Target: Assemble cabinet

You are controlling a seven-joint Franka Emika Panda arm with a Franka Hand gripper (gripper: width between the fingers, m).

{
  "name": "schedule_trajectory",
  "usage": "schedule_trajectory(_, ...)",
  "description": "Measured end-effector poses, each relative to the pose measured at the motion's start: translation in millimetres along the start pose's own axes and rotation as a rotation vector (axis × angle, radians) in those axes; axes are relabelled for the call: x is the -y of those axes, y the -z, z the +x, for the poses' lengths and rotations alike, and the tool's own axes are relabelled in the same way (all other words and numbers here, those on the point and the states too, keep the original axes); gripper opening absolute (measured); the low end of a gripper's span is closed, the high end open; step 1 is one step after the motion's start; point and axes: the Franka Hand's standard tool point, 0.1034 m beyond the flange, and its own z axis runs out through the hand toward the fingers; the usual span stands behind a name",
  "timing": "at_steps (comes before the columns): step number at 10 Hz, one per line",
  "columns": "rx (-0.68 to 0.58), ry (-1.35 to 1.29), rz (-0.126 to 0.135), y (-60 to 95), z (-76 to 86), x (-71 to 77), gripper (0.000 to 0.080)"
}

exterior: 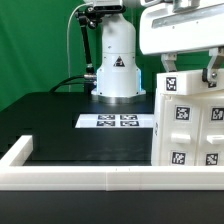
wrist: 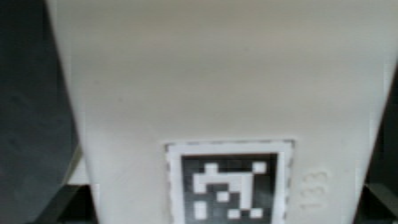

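Observation:
The white cabinet body (exterior: 190, 125) stands upright at the exterior view's right, with several black-and-white tags on its faces. My gripper (exterior: 190, 72) is over its top, one finger down on each side of the upper part. In the wrist view a white cabinet face (wrist: 214, 80) fills the picture, with one tag (wrist: 226, 185) low in the middle. The dark fingers (wrist: 57, 205) press against its two side edges, so the gripper (wrist: 217, 212) is shut on this part. No separate drawer-like blocks show.
The marker board (exterior: 118, 121) lies flat on the black table in the middle. The robot's white base (exterior: 116, 70) stands behind it. A long white table rim (exterior: 90, 178) runs along the front, with a corner at the exterior view's left.

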Motion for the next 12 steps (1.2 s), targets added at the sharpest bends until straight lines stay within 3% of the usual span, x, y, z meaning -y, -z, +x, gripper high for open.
schedule_trajectory(7, 0.066, -0.727, 0.005, 0.4, -3.2, 0.0, 0.0566)
schedule_trajectory(11, 0.106, -0.965, -0.007, 0.3, -6.3, 1.3, 0.0566)
schedule_trajectory(12, 0.118, -0.979, -0.007, -0.4, -9.2, 2.3, 0.0658)
